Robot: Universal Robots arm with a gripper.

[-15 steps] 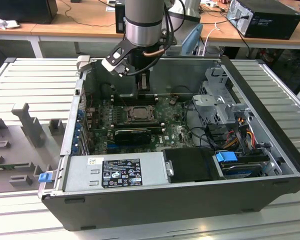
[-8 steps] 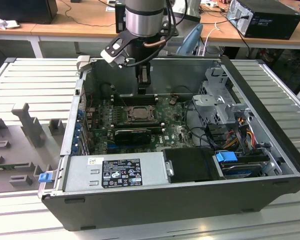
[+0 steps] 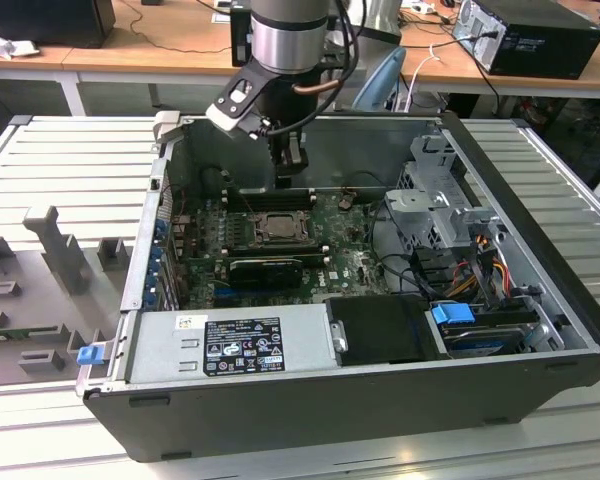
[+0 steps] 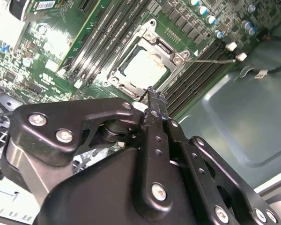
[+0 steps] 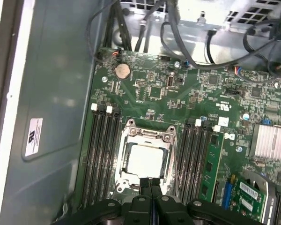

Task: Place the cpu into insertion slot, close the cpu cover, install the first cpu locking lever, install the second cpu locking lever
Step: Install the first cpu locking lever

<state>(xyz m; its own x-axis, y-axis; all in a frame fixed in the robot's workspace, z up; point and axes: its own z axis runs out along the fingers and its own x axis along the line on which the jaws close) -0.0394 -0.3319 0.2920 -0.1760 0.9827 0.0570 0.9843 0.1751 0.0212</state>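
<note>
Cpu (image 5: 147,159): flat square chip, pale silver-grey top facing up, seated in the insertion slot (image 5: 124,159) on the green motherboard (image 5: 178,93) inside the open computer case (image 3: 540,190). Being square, it had no marked long axis; its edges ran parallel and square to the memory slots (image 5: 100,154) that flanked it on two sides. Over it the cpu cover (image 5: 147,137), a silvery frame plate, lay flat, the chip's top showing through the cut-out. The frame was slightly longer along the run of the memory slots, an axis from nine to three o'clock in the exterior view. One thin wire lever (image 4: 208,60) reached out from a corner of the cover toward a white slot clip (image 4: 232,46); whether it was latched could not be told. Black gripper (image 5: 150,180): fingers (image 5: 144,187) pressed together with nothing between them, tips poised just above one edge of the cover, contact not discernible. In the exterior view it hung at twelve o'clock from the insertion slot, the power supply (image 3: 230,345) lay at six o'clock and the drive cage (image 3: 435,200) at three o'clock.
</note>
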